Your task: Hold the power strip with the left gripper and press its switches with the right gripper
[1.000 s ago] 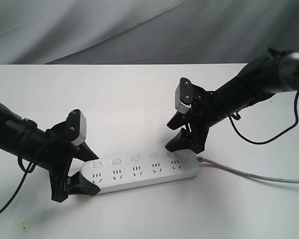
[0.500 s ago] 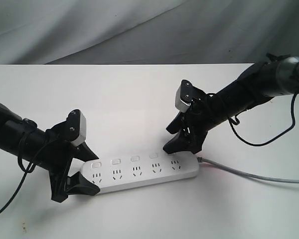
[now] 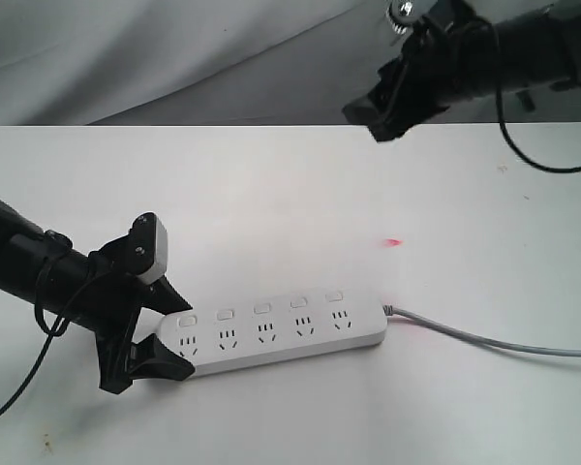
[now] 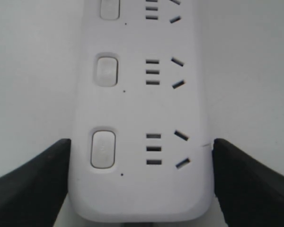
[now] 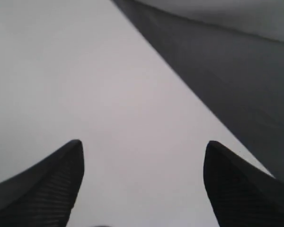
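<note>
The white power strip (image 3: 281,334) lies flat on the table with its grey cord (image 3: 494,339) trailing off to the right. Its switches (image 3: 261,308) form a row along the far edge; three of them show in the left wrist view, the nearest switch (image 4: 103,149) close to the strip's rounded end. My left gripper (image 3: 171,334) is shut on the strip's left end, one jaw pressed against each long side (image 4: 141,156). My right gripper (image 3: 376,114) hangs high above the table's far edge, well away from the strip, open with nothing between its fingers (image 5: 143,151).
A small red light spot (image 3: 394,241) shows on the white table (image 3: 271,194) beyond the strip's right end. A grey cloth backdrop (image 3: 174,58) hangs behind the table; the right wrist view shows the table's far edge against that dark backdrop (image 5: 236,85).
My right gripper has lifted off the rightmost switch and swung up and back toward the table's far edge. The left gripper and the power strip have stayed put.
</note>
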`<state>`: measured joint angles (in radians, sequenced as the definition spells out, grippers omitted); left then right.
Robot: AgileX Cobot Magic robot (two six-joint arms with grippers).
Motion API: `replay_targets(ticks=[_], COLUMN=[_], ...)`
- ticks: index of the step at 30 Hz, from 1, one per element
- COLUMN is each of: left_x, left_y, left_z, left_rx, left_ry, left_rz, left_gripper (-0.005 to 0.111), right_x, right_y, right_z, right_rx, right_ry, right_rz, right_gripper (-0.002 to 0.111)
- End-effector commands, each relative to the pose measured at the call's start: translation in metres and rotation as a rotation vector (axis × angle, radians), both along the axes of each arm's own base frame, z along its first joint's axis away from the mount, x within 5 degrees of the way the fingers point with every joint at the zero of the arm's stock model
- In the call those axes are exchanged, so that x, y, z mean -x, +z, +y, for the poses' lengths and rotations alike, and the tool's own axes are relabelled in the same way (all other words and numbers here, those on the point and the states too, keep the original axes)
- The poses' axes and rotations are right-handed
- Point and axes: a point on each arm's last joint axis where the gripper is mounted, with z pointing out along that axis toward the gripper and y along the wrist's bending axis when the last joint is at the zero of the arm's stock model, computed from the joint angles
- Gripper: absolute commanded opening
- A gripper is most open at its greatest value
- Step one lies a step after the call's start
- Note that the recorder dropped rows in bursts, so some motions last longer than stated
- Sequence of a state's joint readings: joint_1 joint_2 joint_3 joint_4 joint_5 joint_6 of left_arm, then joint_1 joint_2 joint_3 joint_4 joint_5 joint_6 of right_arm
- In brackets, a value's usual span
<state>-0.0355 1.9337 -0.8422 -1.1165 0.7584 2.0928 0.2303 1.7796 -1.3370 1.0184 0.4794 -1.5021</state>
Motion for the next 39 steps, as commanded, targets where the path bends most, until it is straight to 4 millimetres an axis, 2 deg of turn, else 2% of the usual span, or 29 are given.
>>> replay_targets(ticks=[1, 9, 13, 15, 20, 21, 25, 29, 35, 39], left_x=[-0.001, -0.001, -0.001, -0.001, -0.001, -0.001, -0.001, -0.001, -0.001, -0.001], left_y=[0.001, 0.001, 0.001, 0.001, 0.001, 0.001, 0.001, 0.001, 0.001, 0.001], left_z=[-0.001, -0.001, -0.001, -0.001, -0.001, -0.001, -0.001, -0.001, -0.001, -0.001], left_rx=[0.005, 0.005, 0.005, 0.005, 0.005, 0.005, 0.005, 0.005, 0.005, 0.005], left_ry=[-0.005, -0.005, -0.005, -0.005, -0.005, -0.005, -0.005, -0.005, -0.005, -0.005], left_rz=[-0.005, -0.005, -0.005, -0.005, -0.005, -0.005, -0.005, -0.005, -0.005, -0.005], left_gripper=[0.0, 0.0, 0.0, 0.0, 0.0, 0.0, 0.0, 0.0, 0.0, 0.0], right_x=[0.013, 0.051, 0.083, 0.105, 0.165, 0.175, 0.223, 0.263, 0.314, 0.338], right_y=[0.042, 0.104, 0.136, 0.156, 0.198, 0.204, 0.228, 0.243, 0.257, 0.262], right_z=[-0.008, -0.016, -0.022, -0.025, -0.036, -0.038, -0.051, -0.059, -0.071, -0.077], right_rx=[-0.134, -0.316, -0.276, -0.306, -0.343, -0.349, -0.377, -0.413, -0.448, -0.463], right_ry=[-0.13, -0.2, -0.136, -0.115, -0.066, -0.066, -0.076, -0.054, -0.034, -0.025], right_rz=[-0.041, -0.087, -0.164, -0.196, -0.292, -0.306, -0.397, -0.471, -0.594, -0.652], right_gripper=[0.066, 0.066, 0.06, 0.049, 0.003, 0.0, 0.0, 0.0, 0.0, 0.0])
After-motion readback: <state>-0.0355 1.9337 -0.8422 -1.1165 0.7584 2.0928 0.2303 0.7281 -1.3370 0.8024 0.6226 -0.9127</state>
